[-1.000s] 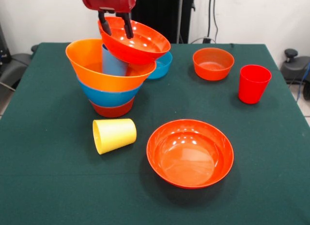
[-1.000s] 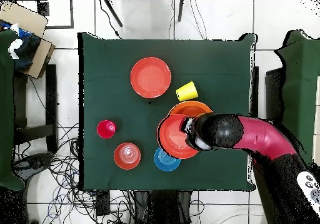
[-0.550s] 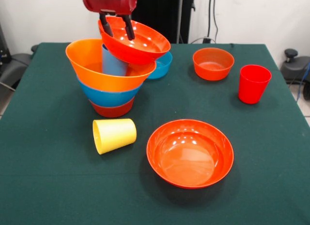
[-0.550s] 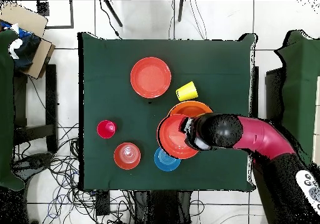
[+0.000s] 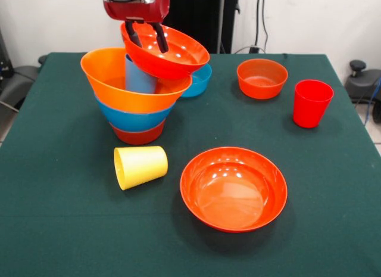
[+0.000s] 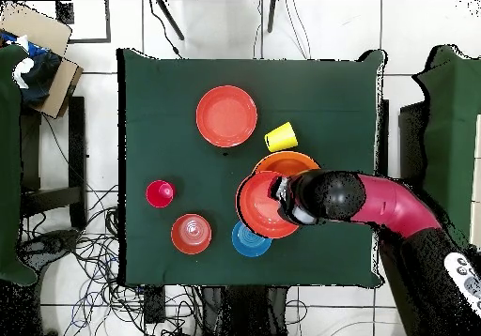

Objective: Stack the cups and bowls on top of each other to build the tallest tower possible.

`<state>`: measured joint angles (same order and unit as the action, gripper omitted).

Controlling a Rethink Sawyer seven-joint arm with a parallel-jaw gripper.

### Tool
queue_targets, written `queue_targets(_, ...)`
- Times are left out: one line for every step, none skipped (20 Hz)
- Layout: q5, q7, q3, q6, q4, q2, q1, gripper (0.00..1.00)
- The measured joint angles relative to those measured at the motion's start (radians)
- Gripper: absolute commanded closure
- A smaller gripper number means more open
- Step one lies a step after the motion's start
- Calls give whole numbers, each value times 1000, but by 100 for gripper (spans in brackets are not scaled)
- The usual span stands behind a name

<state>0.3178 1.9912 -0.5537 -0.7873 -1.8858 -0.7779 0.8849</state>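
Front view: the hand (image 5: 147, 37) hangs over the tower (image 5: 136, 95), its two dark fingers (image 5: 161, 39) both inside the rim of a shallow red bowl (image 5: 168, 50); open; the bowl tilts, its raised side resting on the light blue cup (image 5: 139, 76) that stands inside the orange bowl (image 5: 119, 80); under that, a blue bowl (image 5: 132, 119) and a red-orange one (image 5: 139, 134) at the base; on the tabletop (image 5: 71, 229), the yellow cup (image 5: 140, 166) lies on its side just beside the tower, a second shallow red bowl (image 5: 233, 188) sits near the front, a small red-orange bowl (image 5: 262, 78) and the red cup (image 5: 312, 103) stand off to the right, a small blue bowl (image 5: 199, 79) peeks out behind.

Overhead view: the arm (image 6: 376, 206) reaches in from the right; the tilted bowl sits off-centre over the orange bowl, shifted toward the small blue bowl; the key relation: the cup's top lies directly beneath the hand.
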Motion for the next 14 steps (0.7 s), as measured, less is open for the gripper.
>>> queue_targets(0,0,-4,0,0,4,5,0)
queue_targets(0,0,-5,0,0,5,6,0)
queue_targets(3,0,-8,0,0,12,10,0)
queue_targets(5,0,-8,0,0,14,11,0)
queue_targets(8,0,-9,0,0,17,12,0)
queue_targets(15,0,-10,0,0,23,14,0)
queue_targets(18,0,-11,0,0,27,15,0)
queue_targets(20,0,-11,0,0,29,16,0)
queue_targets(22,0,-11,0,0,32,16,0)
queue_targets(24,0,-12,0,0,34,16,0)
queue_targets(24,0,-12,0,0,35,17,0)
queue_targets(27,0,-13,0,0,36,18,0)
queue_targets(28,0,-14,0,0,36,18,0)
queue_targets(29,0,-14,0,0,36,18,0)
